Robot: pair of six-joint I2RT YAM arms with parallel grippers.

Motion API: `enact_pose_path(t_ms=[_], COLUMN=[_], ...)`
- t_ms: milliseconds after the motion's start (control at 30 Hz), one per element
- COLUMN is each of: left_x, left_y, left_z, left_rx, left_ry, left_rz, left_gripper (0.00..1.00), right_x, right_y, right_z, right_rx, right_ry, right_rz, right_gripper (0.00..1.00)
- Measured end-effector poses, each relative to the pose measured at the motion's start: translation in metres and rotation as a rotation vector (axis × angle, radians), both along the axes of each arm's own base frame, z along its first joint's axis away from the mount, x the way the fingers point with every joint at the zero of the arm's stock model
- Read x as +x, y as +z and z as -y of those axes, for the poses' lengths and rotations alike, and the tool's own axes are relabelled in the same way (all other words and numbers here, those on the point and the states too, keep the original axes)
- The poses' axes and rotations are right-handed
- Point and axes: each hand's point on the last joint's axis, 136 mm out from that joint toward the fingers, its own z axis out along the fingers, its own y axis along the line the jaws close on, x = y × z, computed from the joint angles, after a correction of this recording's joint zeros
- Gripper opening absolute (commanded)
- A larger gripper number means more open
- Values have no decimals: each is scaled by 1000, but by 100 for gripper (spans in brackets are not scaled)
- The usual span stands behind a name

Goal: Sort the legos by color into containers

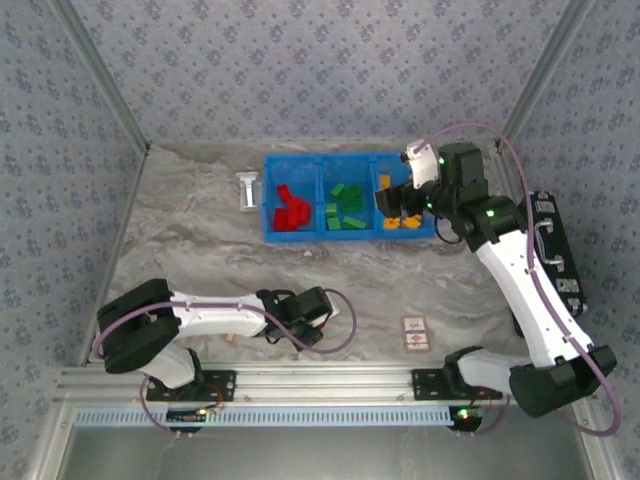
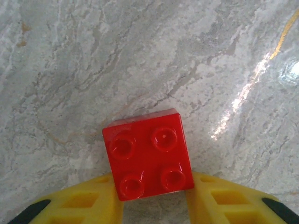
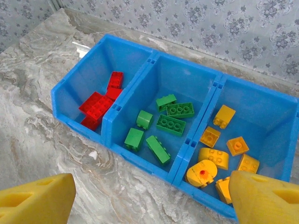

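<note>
Now my left gripper (image 2: 154,186) is pinching 1 red lego (image 2: 148,154) on the counter (image 2: 70,70), my right gripper (image 3: 149,191) hanging spread. The lego is probably needing a lift into the red compartment (image 3: 86,70).

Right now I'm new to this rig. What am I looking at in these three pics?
Two robot arms are bolted at the near edge of a marbled table. One picture looks down from above and behind them; the other two come from a camera on each wrist, so the yellow wedges are that arm's fingers. On the table stands a blue bin with three compartments: red bricks, green bricks, yellow-orange bricks. A small card lies near the front. The left gripper is closed on a single red brick sitting on the table. The right gripper hangs open above the bin, holding nothing.
</note>
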Motion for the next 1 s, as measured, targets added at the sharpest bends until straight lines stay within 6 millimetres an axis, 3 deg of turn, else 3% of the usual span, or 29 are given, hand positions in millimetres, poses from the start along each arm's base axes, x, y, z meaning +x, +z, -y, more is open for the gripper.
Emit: enact_pose_path(t_ms=[400, 533, 633, 700, 733, 800, 900, 1000], left_x=[4, 22, 40, 55, 63, 78, 97, 109], left_y=[2, 9, 29, 50, 61, 82, 105, 106], left_z=[1, -6, -12, -16, -18, -20, -20, -11], left_rx=[-12, -17, -67, -118, -146, -195, -240, -233], left_ry=[21, 79, 143, 190, 216, 251, 280, 276], left_rz=[6, 47, 88, 121, 138, 174, 221, 234], left_gripper=[22, 21, 21, 27, 35, 65, 73, 75], right_x=[1, 1, 2, 2, 2, 2, 0, 0], right_y=[-4, -9, -14, -17, -20, -24, -33, -42], right_z=[12, 15, 15, 16, 16, 16, 14, 13], right_rx=[-2, -4, -5, -6, -4, -1, 5, 9], right_ry=[-33, -40, -41, -43, -43, -38, -27, -19], right_rz=[-1, -9, -16, -21, -27, -38, -58, -83], right_gripper=[87, 88, 88, 88, 88, 89, 89, 89])
